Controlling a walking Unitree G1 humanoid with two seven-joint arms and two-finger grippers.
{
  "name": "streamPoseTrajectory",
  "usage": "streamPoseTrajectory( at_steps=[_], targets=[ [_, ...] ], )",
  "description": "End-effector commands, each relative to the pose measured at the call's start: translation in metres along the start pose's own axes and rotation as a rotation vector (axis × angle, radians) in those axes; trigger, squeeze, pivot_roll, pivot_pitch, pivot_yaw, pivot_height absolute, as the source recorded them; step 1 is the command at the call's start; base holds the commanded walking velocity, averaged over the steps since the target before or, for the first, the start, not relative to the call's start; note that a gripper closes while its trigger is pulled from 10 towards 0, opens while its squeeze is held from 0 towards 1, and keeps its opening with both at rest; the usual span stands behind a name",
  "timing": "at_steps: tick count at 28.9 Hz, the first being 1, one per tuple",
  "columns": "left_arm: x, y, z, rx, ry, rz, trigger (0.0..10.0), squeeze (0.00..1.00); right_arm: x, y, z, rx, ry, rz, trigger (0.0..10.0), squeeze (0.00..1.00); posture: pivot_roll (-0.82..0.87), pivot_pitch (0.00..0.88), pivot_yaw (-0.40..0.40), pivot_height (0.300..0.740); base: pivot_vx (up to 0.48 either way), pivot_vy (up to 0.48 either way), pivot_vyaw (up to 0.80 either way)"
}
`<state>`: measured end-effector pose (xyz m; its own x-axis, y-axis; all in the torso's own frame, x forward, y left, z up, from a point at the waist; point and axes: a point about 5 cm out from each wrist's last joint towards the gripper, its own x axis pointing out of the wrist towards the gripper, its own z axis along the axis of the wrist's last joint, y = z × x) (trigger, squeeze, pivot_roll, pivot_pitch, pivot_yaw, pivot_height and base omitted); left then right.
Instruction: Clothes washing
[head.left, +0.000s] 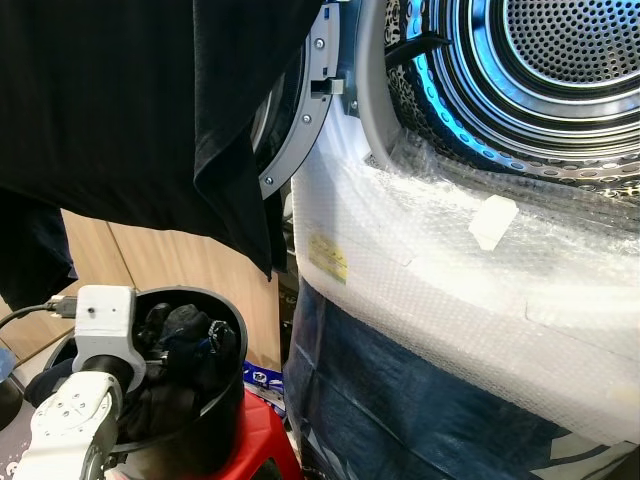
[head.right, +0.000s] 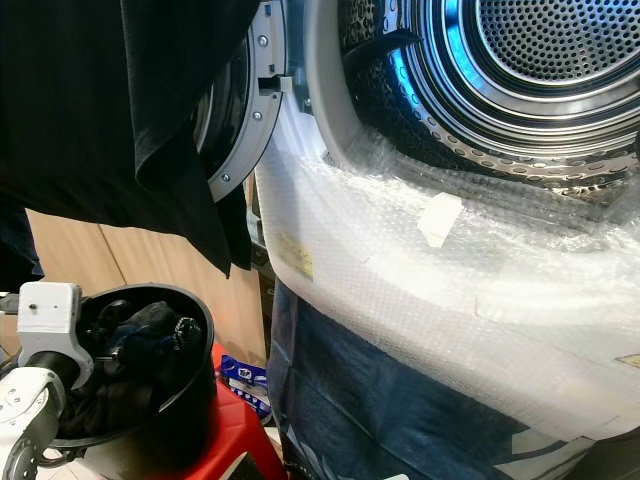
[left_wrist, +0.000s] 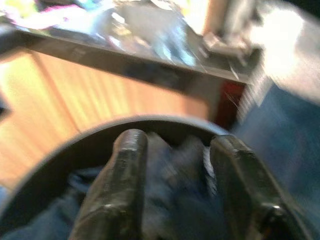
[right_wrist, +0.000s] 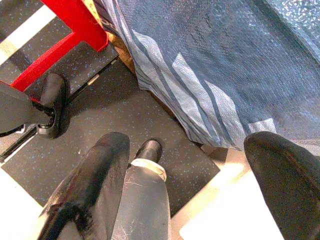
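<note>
Loading step: left gripper (left_wrist: 175, 200) down in the black bucket (head.left: 228, 318), fingers spread around dark clothes (nothing clamped yet); next, pinching a garment and lifting toward the washer drum (head.left: 560, 60) above the bucket.

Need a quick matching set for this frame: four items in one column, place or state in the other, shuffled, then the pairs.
Items:
1. black bucket
2. washer drum
3. black garment
4. left gripper

Places or states:
A. hangs across the upper left, in front of the open washer door
B. jaws apart, down among dark clothes
C. stands on a red stool beside the machine, full of dark clothes
D. perforated metal, open at upper right above the bubble wrap

Pairs: 1-C, 2-D, 3-A, 4-B
</note>
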<state>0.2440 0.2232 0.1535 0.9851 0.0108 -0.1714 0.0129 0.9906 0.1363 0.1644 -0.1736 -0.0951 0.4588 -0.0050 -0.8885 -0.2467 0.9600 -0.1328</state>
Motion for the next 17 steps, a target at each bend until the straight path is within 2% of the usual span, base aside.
streamPoseTrajectory(
  at_steps=[1, 8, 17],
  targets=[
    [-0.002, -0.002, -0.009, 0.028, 0.06, -0.043, 10.0, 1.0, 0.0, 0.002, 0.003, -0.016, -0.006, 0.007, 10.0, 0.0, 0.15, 0.0, -0.002, 0.74, 0.0, 0.0, 0.0],
    [-0.01, 0.013, -0.014, 0.06, 0.115, 0.035, 10.0, 1.0, 0.0, 0.002, 0.002, -0.027, -0.006, 0.013, 10.0, 0.0, 0.15, 0.0, 0.001, 0.74, 0.0, 0.0, 0.0],
    [-0.01, 0.008, -0.021, 0.031, 0.161, 0.018, 10.0, 1.0, 0.0, 0.004, 0.002, -0.031, -0.004, 0.018, 10.0, 0.0, 0.16, 0.0, -0.003, 0.74, 0.0, 0.0, 0.0]
  ],
)
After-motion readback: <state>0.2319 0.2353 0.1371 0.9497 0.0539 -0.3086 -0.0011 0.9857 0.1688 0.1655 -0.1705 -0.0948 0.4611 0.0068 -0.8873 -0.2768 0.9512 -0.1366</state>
